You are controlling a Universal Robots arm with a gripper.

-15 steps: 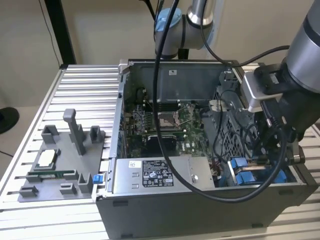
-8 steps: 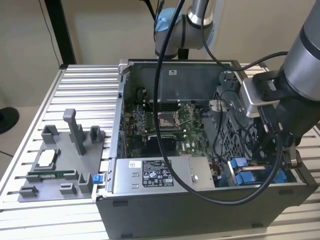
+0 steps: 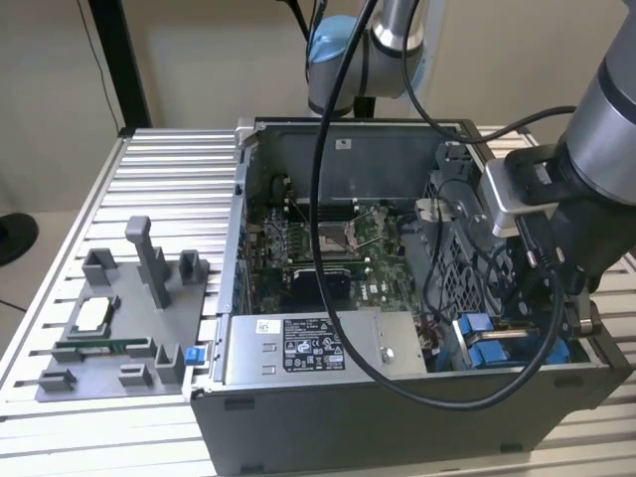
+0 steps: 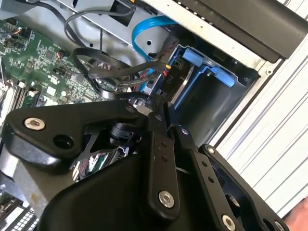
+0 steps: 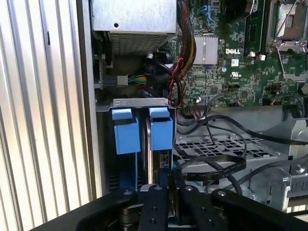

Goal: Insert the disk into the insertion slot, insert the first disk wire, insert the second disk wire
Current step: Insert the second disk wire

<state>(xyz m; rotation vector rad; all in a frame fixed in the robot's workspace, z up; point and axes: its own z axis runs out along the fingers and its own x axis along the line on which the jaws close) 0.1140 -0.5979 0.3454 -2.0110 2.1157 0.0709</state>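
The slatted metal table carries the open computer case, laid with its interior facing upward so the arm can reach straight down into it. In the exterior view a grey parts fixture sits on the table at the case's nine o'clock, and the grey power-supply box runs along the case's six o'clock wall. The insertion slot is in the case's four o'clock corner. The disk stands on edge inside it in its blue frame, beside a second blue frame, so the seating step looks done (its connector end faces the open interior, where the cables can reach it). The arm leans into that same corner, with the gripper just above the disk's exposed end. Its jaws are drawn narrow, with only a slim gap between the fingers. They seem to pinch the plug end of the black wire, which loops over the perforated bay wall toward them, though the plug itself is mostly hidden behind the fingers, so that grip is a judgement.
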